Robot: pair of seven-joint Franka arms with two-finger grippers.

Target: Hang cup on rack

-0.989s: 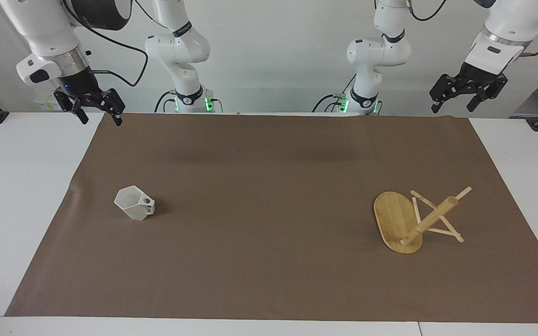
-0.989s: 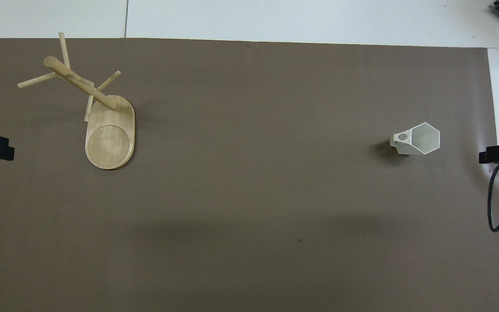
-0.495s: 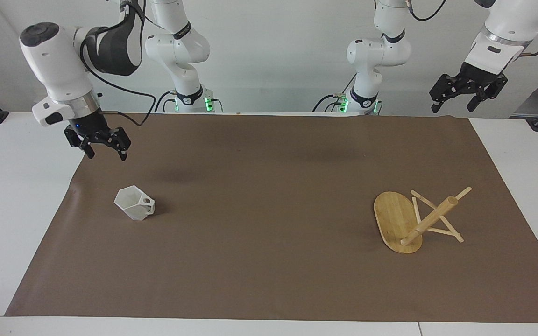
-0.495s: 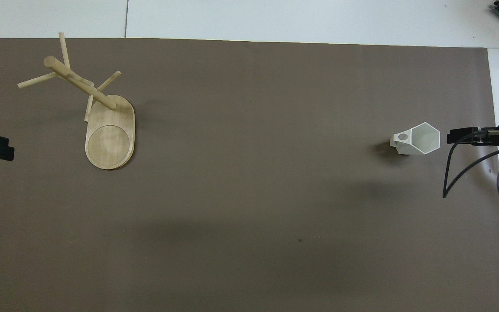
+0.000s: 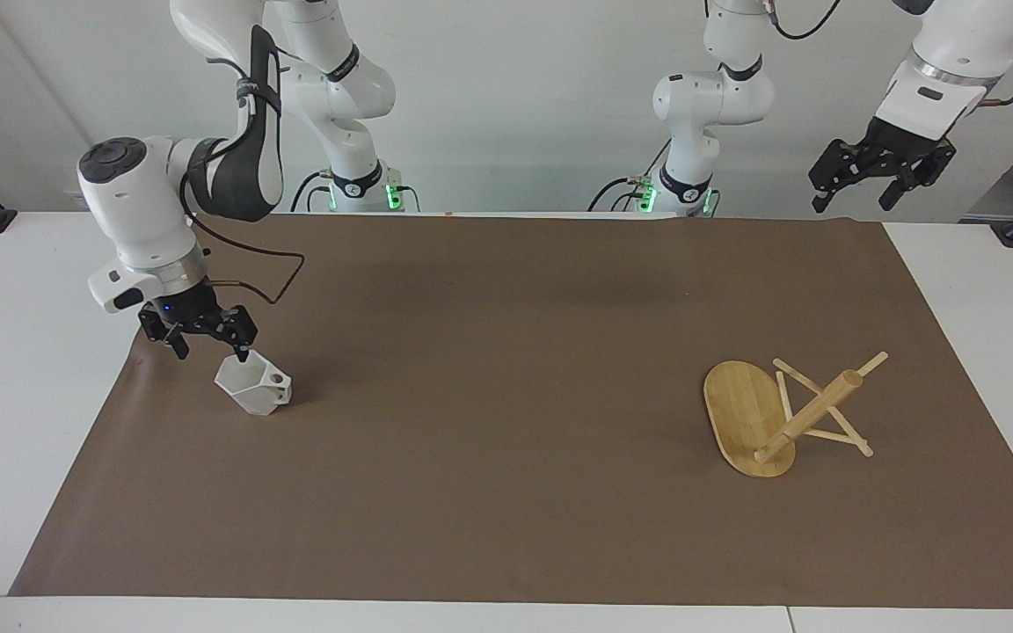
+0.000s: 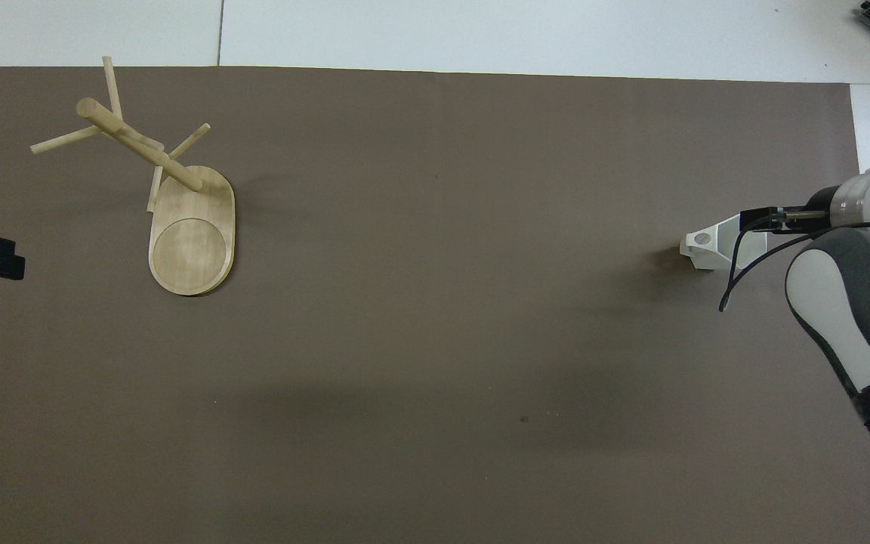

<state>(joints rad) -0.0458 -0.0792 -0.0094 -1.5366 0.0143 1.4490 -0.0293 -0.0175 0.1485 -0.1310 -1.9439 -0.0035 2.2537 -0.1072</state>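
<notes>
brown mat [image 5: 506, 457] on white table [image 5: 23, 369]; right gripper [image 5: 207, 338], fingers apart, at the cup [image 5: 253, 387]; left gripper [image 5: 878, 171], fingers apart, waits.

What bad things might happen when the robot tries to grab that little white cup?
The right claw is open just above the cup's rim, off toward one side; a fingertip might clip the rim and tip the cup. The rack stands at the left arm's end of the table, so the cup could slip on the way. Its pegs are thin, so the handle hole may miss.
</notes>
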